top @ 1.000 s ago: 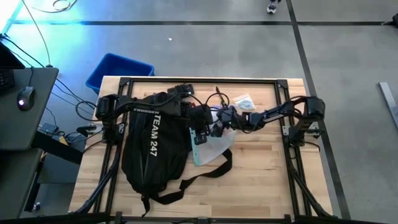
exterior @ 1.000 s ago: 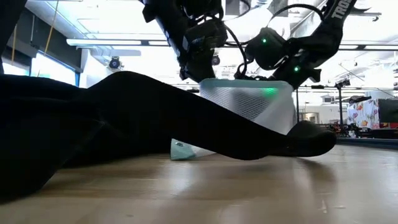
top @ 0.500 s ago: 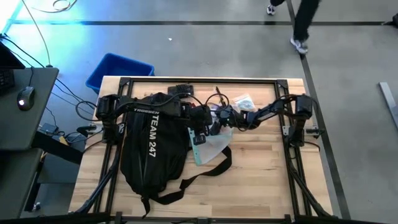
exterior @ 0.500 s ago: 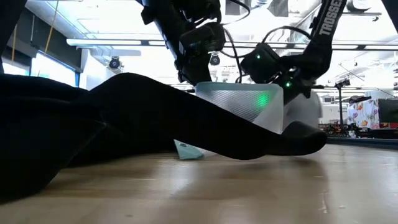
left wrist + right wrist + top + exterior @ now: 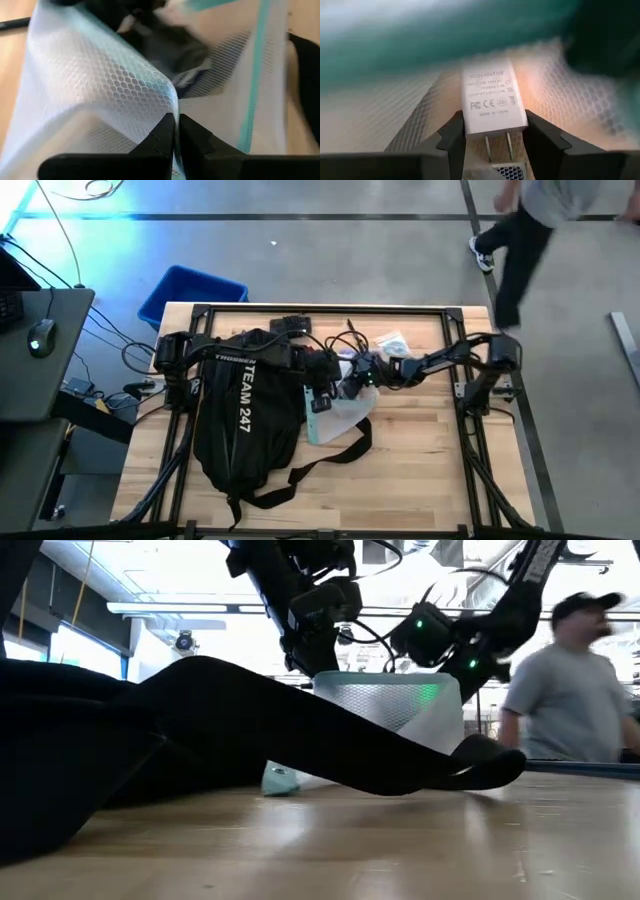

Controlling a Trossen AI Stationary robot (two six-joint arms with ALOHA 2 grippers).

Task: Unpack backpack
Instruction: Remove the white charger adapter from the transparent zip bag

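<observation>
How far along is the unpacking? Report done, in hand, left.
Done: a white mesh pouch with teal trim is outside the large black fabric backpack; black cables and a small packet lie on the wooden table. In hand: left gripper pinches the pouch's mesh; right gripper, inside it, grips a white power adapter. Left: lifting the adapter out; the backpack's contents are hidden.

One backpack (image 5: 240, 420), one mesh pouch (image 5: 338, 418), one white adapter (image 5: 493, 102), one blue bin (image 5: 190, 292).

Black backpack (image 5: 243, 425) with white "TEAM 247" lettering; translucent white honeycomb-mesh pouch (image 5: 100, 90) edged in teal; white power adapter (image 5: 492, 102) with grey print; blue bin (image 5: 190, 292) at 11 o'clock; pale wood-grain table (image 5: 420, 470).
</observation>
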